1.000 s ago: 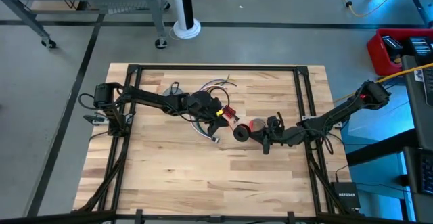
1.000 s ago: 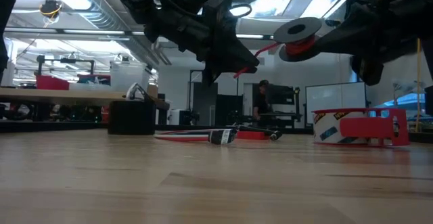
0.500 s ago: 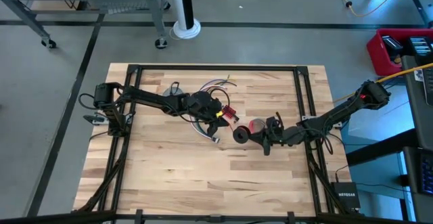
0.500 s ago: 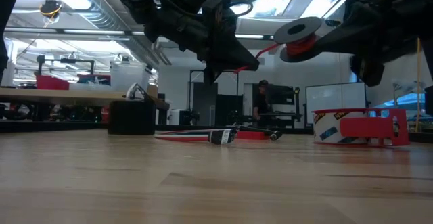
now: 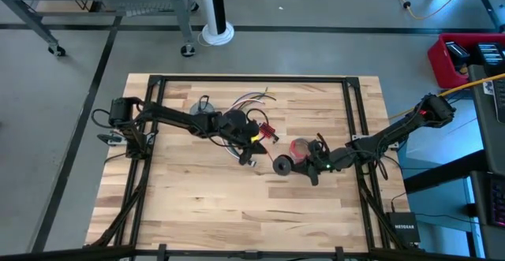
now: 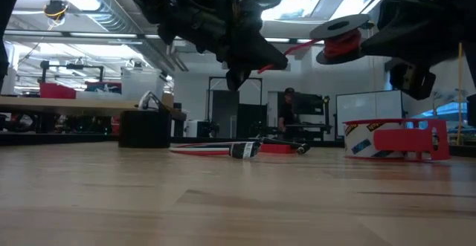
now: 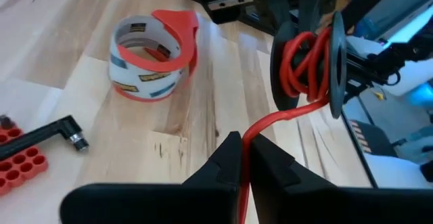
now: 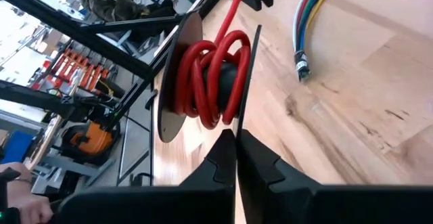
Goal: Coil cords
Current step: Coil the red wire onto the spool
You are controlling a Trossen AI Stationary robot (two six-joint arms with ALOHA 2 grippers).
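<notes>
High view – left hand (image 5: 254,137): near desk centre, closed on the red cord (image 5: 267,135), which runs the short way to the spool (image 5: 282,164)
High view – right hand (image 5: 293,160): just right of centre, closed on the spool, held above the desk (image 5: 197,206)
High view – wire bundle (image 5: 254,100): lies behind the left hand, its plug end (image 5: 245,161) close beneath it
High view – open room: front half of the desk is bare; frame rails run along both sides, well apart from both hands

Low view – spool (image 6: 342,41): raised well off the desk, cord stretched fairly straight to the left hand (image 6: 269,64)
Low view – tape roll (image 6: 394,140): sits on the desk to the right of the spool

Left wrist view – grip: fingers (image 7: 226,166) pinched shut on the cord (image 7: 270,121) just short of the spool (image 7: 312,67)
Left wrist view – nearby: tape roll (image 7: 150,55) and a red block (image 7: 17,164) on the desk beyond

Right wrist view – grip: fingers (image 8: 223,160) shut on the spool's flange (image 8: 247,75), loose red turns around the core
Right wrist view – plug end (image 8: 302,67): on the desk past the spool

Doing it well: likely winding cord onto the spool; keep light tension, feed between the flanges, work above the clear front area away from the bundle and roll
</notes>
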